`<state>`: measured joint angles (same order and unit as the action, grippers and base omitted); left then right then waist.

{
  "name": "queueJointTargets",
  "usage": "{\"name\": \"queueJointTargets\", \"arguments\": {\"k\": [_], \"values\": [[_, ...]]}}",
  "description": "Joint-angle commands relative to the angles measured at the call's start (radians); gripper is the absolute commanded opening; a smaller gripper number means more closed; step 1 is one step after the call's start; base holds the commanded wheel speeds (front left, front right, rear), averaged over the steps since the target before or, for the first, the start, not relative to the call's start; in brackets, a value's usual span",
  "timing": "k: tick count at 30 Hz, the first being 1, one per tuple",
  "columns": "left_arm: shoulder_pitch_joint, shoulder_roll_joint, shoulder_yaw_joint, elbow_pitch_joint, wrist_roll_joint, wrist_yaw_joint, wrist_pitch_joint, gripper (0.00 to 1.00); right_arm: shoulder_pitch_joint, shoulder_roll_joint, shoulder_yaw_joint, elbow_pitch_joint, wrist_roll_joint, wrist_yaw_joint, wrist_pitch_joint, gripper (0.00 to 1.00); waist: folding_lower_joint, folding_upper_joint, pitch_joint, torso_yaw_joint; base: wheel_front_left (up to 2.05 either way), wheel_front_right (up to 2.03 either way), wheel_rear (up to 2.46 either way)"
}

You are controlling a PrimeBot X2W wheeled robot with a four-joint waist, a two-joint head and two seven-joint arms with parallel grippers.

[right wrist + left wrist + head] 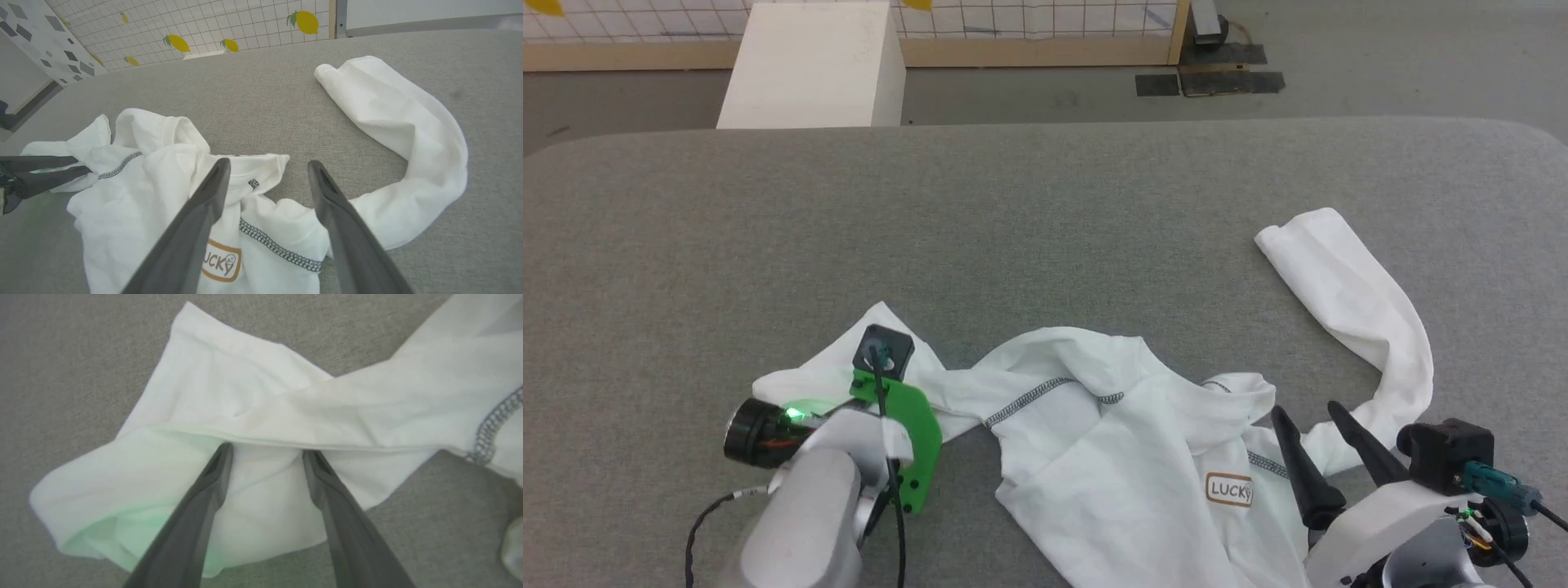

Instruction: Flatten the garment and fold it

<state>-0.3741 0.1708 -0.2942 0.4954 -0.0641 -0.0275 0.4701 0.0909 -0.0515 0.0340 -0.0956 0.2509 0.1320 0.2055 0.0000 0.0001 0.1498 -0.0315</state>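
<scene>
The garment [1094, 457], a white long-sleeved shirt with grey zigzag seams, lies crumpled near the front of the grey table [1013, 212]. Its "LUCKY" label [1229, 489] faces up. One sleeve [1347, 294] curves away to the far right. My left gripper [267, 451] points down at the other, bunched sleeve [245, 400]; it is open, with its fingertips [224, 451] on the cloth. My right gripper [1304, 407] hovers open well above the right shoulder and sleeve, with nothing between its fingers. The left gripper's fingers [41, 171] also show beside the garment [135, 196].
A rigid white box [813, 65] stands on the floor beyond the table's far edge. Behind it runs a wood-framed grid fence [1029, 24], with dark mats [1209, 82] on the floor. Bare grey tabletop stretches beyond the shirt.
</scene>
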Motion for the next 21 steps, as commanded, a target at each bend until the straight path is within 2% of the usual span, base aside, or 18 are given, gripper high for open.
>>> {"name": "queueJointTargets", "arguments": {"k": [1, 4, 9, 14, 17, 20, 21], "values": [[0.02, 0.019, 0.0, 0.035, -0.017, -0.013, 0.051, 0.0, -0.016, 0.001, 0.004, 0.005, 0.01, -0.001, -0.007, 1.0, 0.0, -0.0001, 0.009, -0.008, 0.0, 0.0, 0.0], [0.023, 0.033, 0.032, 0.001, -0.038, 0.005, 0.009, 0.0, -0.018, 0.001, 0.004, 0.006, 0.016, -0.001, -0.008, 1.0, 0.0, -0.0001, 0.015, -0.006, 0.0, 0.0, 0.0], [0.049, 0.06, 0.156, -0.069, -0.083, 0.108, -0.189, 0.0, -0.022, 0.001, -0.036, 0.01, 0.016, -0.001, -0.018, 1.0, 0.0, -0.0001, 0.012, 0.017, 0.0, 0.0, 0.0], [0.106, 0.087, 0.277, -0.125, -0.127, 0.2, -0.323, 0.0, -0.029, 0.001, -0.095, 0.022, 0.016, -0.001, -0.025, 1.0, 0.0, -0.0001, 0.006, 0.044, 0.0, 0.0, 0.0], [0.153, 0.095, 0.336, -0.14, -0.161, 0.226, -0.373, 0.0, -0.03, 0.001, -0.131, 0.034, 0.016, -0.001, -0.019, 1.0, 0.0, -0.0001, 0.001, 0.059, 0.0, 0.0, 0.0], [0.201, 0.082, 0.365, -0.129, -0.191, 0.24, -0.377, 0.0, -0.029, 0.001, -0.169, 0.05, 0.02, -0.001, -0.007, 1.0, 0.0, -0.0001, -0.005, 0.071, 0.0, 0.0, 0.0], [0.215, 0.078, 0.371, -0.126, -0.199, 0.242, -0.382, 0.35, -0.029, 0.001, -0.181, 0.055, 0.02, -0.001, -0.002, 1.0, 0.0, -0.0001, -0.007, 0.075, 0.0, 0.0, 0.0]]}}
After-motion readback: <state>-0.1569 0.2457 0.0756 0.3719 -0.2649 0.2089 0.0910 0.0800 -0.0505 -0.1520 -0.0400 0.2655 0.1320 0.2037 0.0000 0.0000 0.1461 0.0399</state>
